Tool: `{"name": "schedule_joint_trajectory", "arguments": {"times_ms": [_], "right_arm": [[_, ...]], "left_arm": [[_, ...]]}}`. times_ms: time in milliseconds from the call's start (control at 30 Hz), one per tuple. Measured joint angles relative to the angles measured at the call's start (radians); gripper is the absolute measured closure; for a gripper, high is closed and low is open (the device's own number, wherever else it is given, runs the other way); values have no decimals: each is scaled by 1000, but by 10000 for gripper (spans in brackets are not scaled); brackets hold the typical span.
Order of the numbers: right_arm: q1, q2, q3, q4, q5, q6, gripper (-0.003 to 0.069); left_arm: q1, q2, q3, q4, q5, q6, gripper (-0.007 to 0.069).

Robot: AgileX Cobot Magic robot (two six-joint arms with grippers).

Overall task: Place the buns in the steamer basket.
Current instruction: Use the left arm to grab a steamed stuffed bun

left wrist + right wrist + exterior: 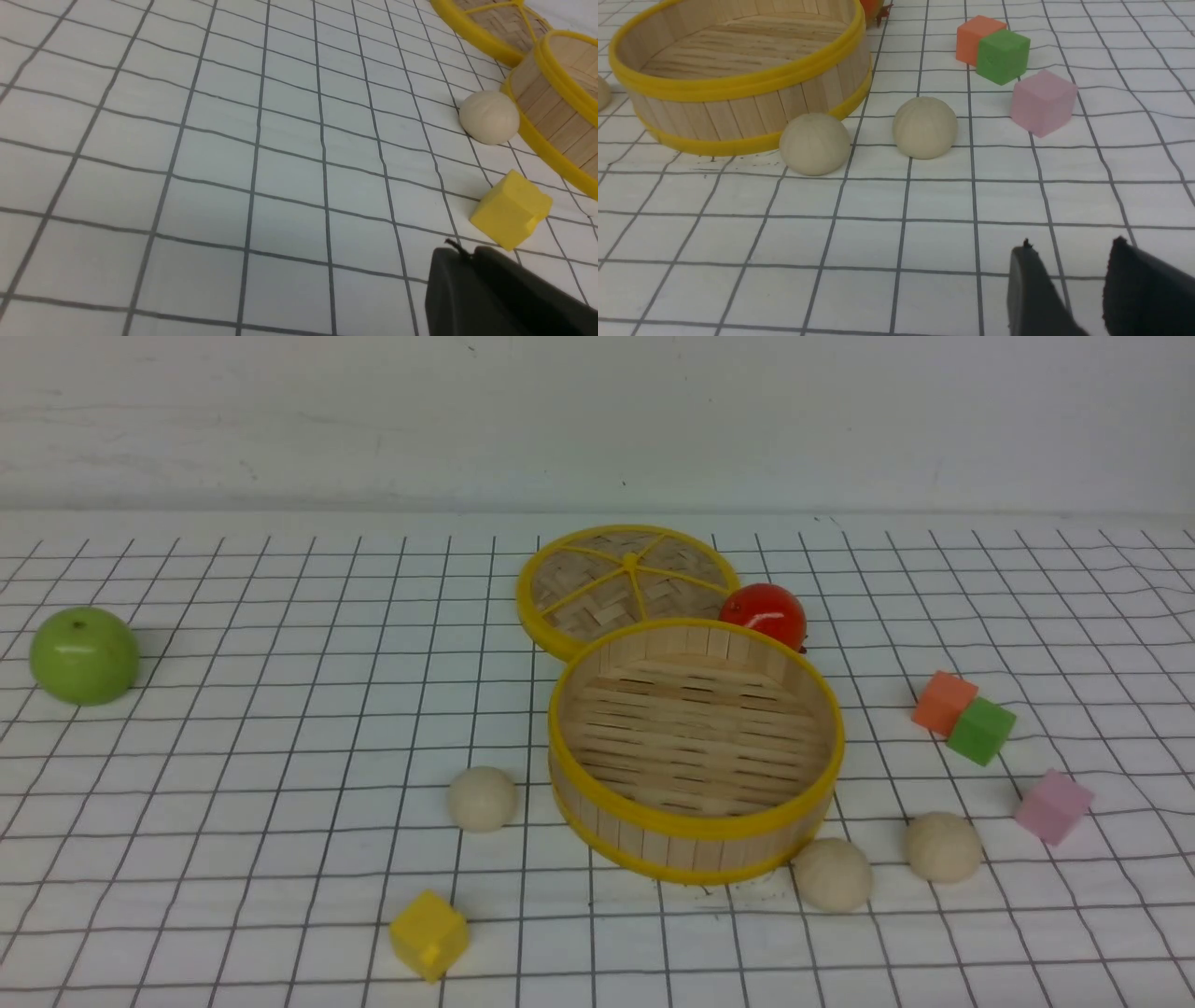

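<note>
The steamer basket [695, 821] stands mid-table with nothing in it; it also shows in the right wrist view [738, 84] and the left wrist view [556, 116]. One bun [482, 798] lies at its left, seen in the left wrist view [489, 117]. Two buns [832, 875] [943, 847] lie at its front right, seen in the right wrist view [815, 144] [925, 127]. My left gripper [462, 254] is shut and empty, short of the yellow cube. My right gripper [1071, 249] is open and empty, well short of the two buns. Neither gripper shows in the front view.
A flat woven lid [627, 584] and a red tomato [764, 614] sit behind the basket. A green apple [83, 655] is far left. A yellow cube [428, 934] [511, 215] lies front left. Orange [944, 702], green [980, 731] and pink [1053, 806] cubes sit right.
</note>
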Motion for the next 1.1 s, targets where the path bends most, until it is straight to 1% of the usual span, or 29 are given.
{"name": "schedule_joint_trajectory", "arguments": {"times_ms": [300, 367, 400, 433, 467, 500, 533, 600, 733, 800, 867, 967, 1100], "right_arm": [[0, 0, 0, 0, 0, 0, 420], [0, 0, 0, 0, 0, 0, 420], [0, 0, 0, 0, 0, 0, 420], [0, 0, 0, 0, 0, 0, 420], [0, 0, 0, 0, 0, 0, 420], [0, 0, 0, 0, 0, 0, 420], [0, 0, 0, 0, 0, 0, 420], [0, 0, 0, 0, 0, 0, 420], [0, 0, 0, 0, 0, 0, 420], [0, 0, 0, 0, 0, 0, 420], [0, 0, 0, 0, 0, 0, 420], [0, 0, 0, 0, 0, 0, 420], [0, 0, 0, 0, 0, 0, 420]], "left_arm": [[0, 0, 0, -5, -11, 0, 585], [0, 0, 0, -93, -69, -24, 586], [0, 0, 0, -104, -75, -33, 586], [0, 0, 0, -227, -128, -73, 585], [0, 0, 0, -302, -166, -109, 582], [0, 0, 0, -302, -172, -116, 582], [0, 0, 0, -413, -210, -152, 580], [0, 0, 0, -518, -257, -180, 577], [0, 0, 0, -638, -357, -198, 575], [0, 0, -7, -676, -360, -203, 575], [0, 0, -23, -686, -343, -197, 575], [0, 0, -79, -687, -310, -147, 575], [0, 2, -222, -682, -258, 33, 570]]}}
